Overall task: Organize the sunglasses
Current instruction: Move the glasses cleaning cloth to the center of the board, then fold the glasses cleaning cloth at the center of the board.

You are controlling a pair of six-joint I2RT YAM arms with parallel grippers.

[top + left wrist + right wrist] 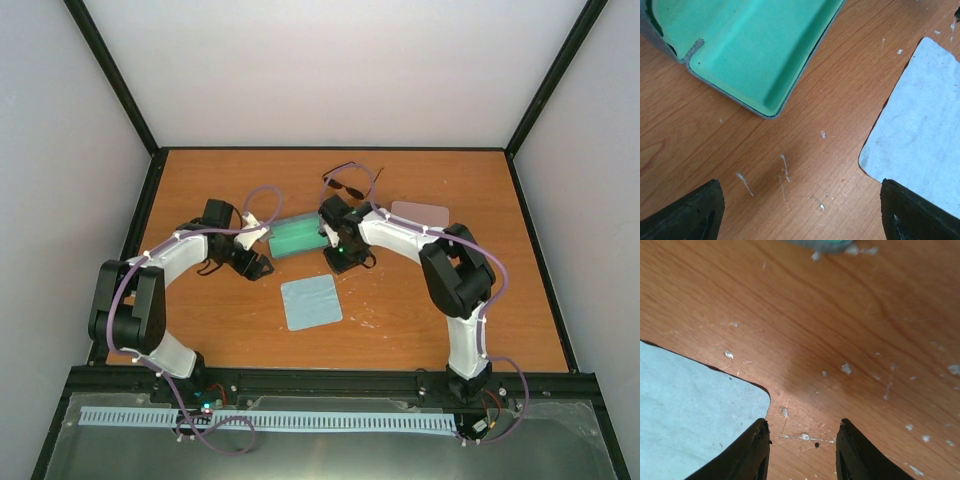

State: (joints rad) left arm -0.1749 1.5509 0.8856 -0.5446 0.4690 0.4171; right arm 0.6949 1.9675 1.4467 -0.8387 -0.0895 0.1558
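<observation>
Wide orange-brown bench (200, 180) beneath everything. Left arm (170, 255) bent up from its base, reaching inward to the left end of the open case (298, 238). Right arm (440, 260) folded likewise, elbow high, wrist tipped down by that case's right end. Open case lying between the two wrists, green lining up, grey outside. Just nearer than it, a light-blue cloth (311, 301), flat on the wood. Pale pink case (420, 213) beyond the right arm, toward the far right. Black sunglasses (347, 185) at the far middle of the bench, past the open case and the right wrist, well apart from both sets of jaws, nearer the right ones. Left jaws spread wide over bare wood between case corner and cloth edge, holding nothing. Right jaws parted too, nothing between them, tips low over wood beside a cloth corner.
</observation>
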